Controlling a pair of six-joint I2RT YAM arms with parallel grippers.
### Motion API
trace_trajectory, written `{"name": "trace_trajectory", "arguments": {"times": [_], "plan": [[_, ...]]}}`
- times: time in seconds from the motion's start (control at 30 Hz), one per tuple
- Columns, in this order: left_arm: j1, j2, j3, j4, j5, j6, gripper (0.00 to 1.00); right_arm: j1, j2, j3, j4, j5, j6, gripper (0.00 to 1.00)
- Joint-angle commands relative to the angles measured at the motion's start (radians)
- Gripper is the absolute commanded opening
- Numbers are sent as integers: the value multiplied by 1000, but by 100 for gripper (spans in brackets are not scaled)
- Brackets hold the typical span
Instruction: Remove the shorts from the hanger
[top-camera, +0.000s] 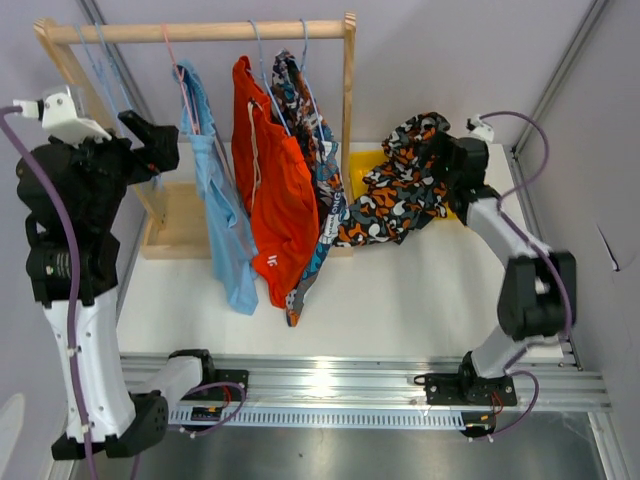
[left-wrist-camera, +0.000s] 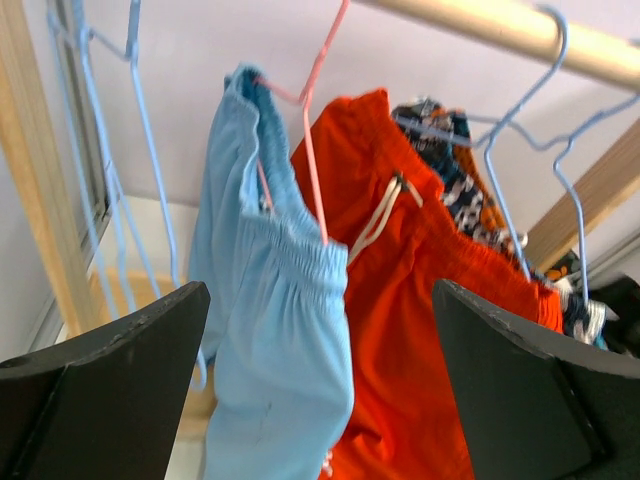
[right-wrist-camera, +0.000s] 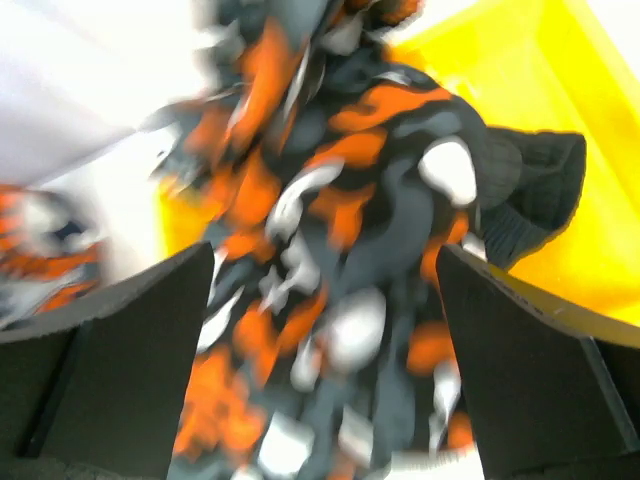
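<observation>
Light blue shorts are hung from the wooden rail, with the left gripper spread wide and empty beside them | orange shorts and printed shorts are hung next | camouflage shorts are heaped over the yellow bin, right gripper spread wide over them, nothing pinched

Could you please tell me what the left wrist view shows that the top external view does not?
Only the left wrist view shows the gathered waistband of the light blue shorts up close. Only the top external view shows the camouflage shorts over the yellow bin, at the right gripper. Both show the light blue shorts, the orange shorts and the wooden rail.
</observation>
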Motion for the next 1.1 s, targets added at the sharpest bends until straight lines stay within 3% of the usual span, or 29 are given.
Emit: {"name": "trace_trajectory", "arguments": {"times": [0.0, 0.17, 0.4, 0.67, 0.7, 0.73, 0.9, 1.07], "plan": [[-9, 98, 59, 61, 27, -24, 99, 26, -311, -131, 117, 12, 12, 99], [-21, 245, 167, 69, 21, -8, 99, 58, -622, -276, 30, 7, -31, 100], [-42, 376, 234, 81, -16, 7, 97, 107, -911, -397, -154, 3, -42, 99], [-96, 451, 237, 113, -82, 13, 81, 124, -982, -406, -264, -16, -73, 99], [-99, 459, 245, 112, -88, 15, 76, 124, -985, -408, -271, -17, -76, 99], [-105, 476, 252, 110, -88, 15, 56, 124, -989, -408, -277, -16, -77, 99], [-134, 529, 320, 75, -154, 25, 0, 126, -1011, -423, -290, -22, -76, 99], [-187, 582, 473, -8, -211, 50, 0, 134, -1023, -409, -288, -40, -71, 99]]}}
